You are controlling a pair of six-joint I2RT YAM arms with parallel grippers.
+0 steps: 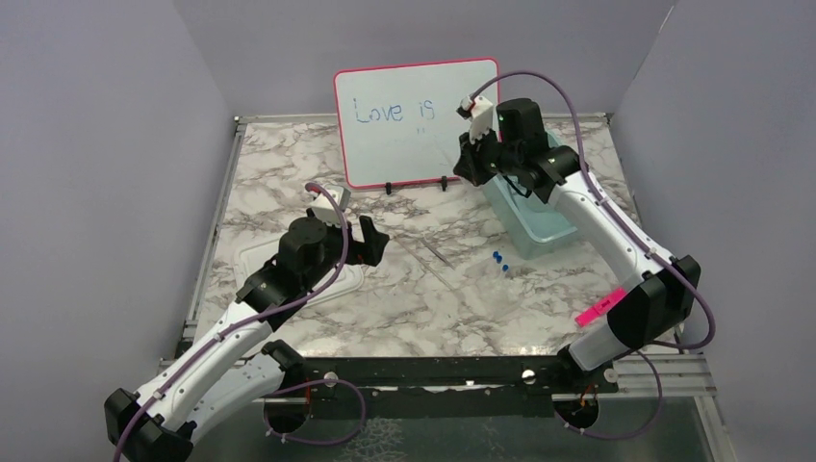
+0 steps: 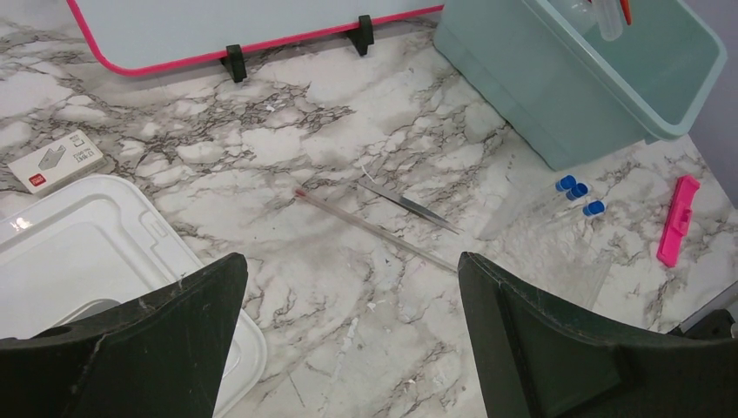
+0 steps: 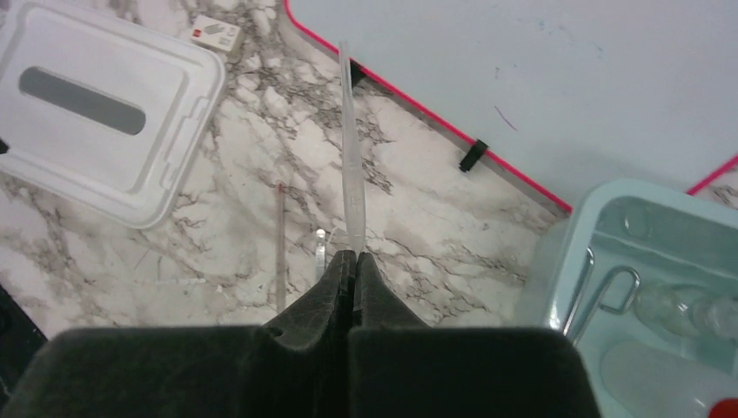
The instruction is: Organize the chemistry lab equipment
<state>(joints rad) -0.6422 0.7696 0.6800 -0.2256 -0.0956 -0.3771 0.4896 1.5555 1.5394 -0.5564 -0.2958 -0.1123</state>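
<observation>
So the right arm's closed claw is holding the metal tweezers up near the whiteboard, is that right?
Not quite. The right gripper is shut on a thin clear dropper, not the tweezers, which lie on the table. The right wrist view shows this. It is indeed up near the whiteboard.

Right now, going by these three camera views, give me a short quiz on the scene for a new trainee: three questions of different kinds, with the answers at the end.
1. True or false: the left hand has its fingers wide apart with nothing between them.
2. Pick one: the right hand is shut on A) the clear tapered plastic pipette, B) a blue-capped tube, C) the flat pink marker.
3. Short answer: do the thin metal tweezers lie inside the pale teal plastic bin or on the marbled table?
Key: 1 true. 2 A. 3 on the table, outside the bin.
</observation>
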